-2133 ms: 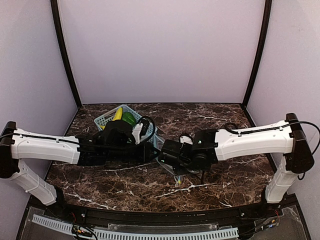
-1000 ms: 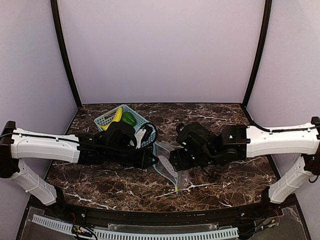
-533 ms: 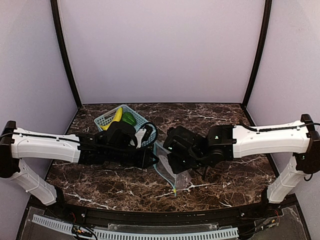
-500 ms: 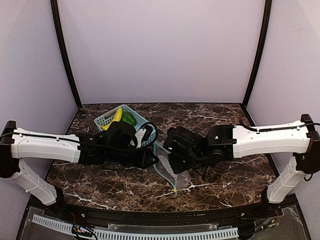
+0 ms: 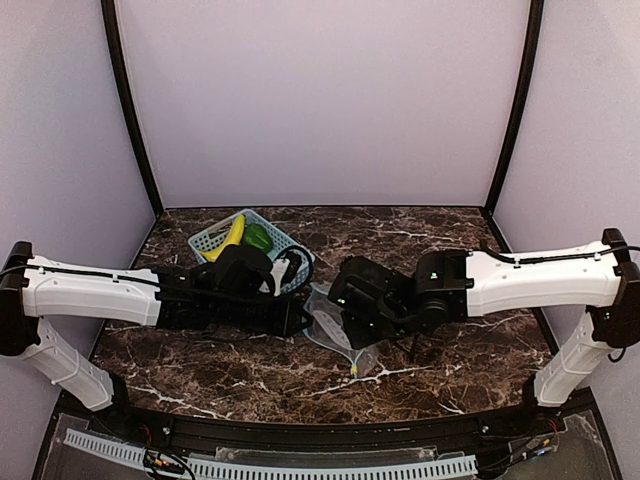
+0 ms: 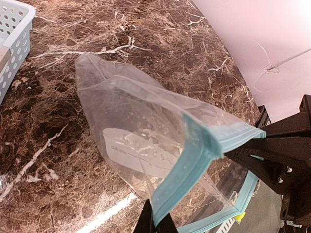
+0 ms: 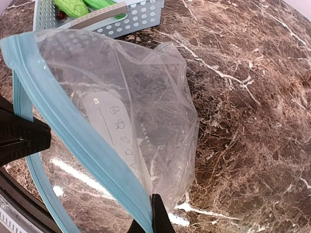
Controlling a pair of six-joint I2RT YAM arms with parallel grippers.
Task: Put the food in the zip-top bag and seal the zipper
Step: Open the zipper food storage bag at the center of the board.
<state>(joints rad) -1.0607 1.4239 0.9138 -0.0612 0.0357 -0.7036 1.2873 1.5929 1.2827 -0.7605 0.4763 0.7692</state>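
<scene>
The clear zip-top bag (image 5: 328, 330) hangs between my two grippers just above the marble table (image 5: 450, 240). It is empty and its white label patch (image 6: 138, 150) shows. My left gripper (image 6: 156, 224) is shut on one side of the light-blue zipper (image 6: 194, 165). My right gripper (image 7: 153, 219) is shut on the other side of the zipper (image 7: 73, 131), so the mouth is held apart. The food lies in the blue basket (image 5: 214, 240): a yellow banana (image 5: 233, 232), a green pepper (image 5: 258, 237), and green pieces (image 7: 73, 6) in the right wrist view.
The light-blue slotted basket (image 7: 131, 17) stands at the back left, just behind the left arm's wrist (image 5: 250, 275). Purple walls close in the table on three sides. A yellow slider tab (image 5: 353, 370) hangs at the bag's near end.
My right gripper moved left to the bag and closed on its zipper edge. The bag's mouth now hangs between both grippers. The left arm has stayed put, still gripping.
</scene>
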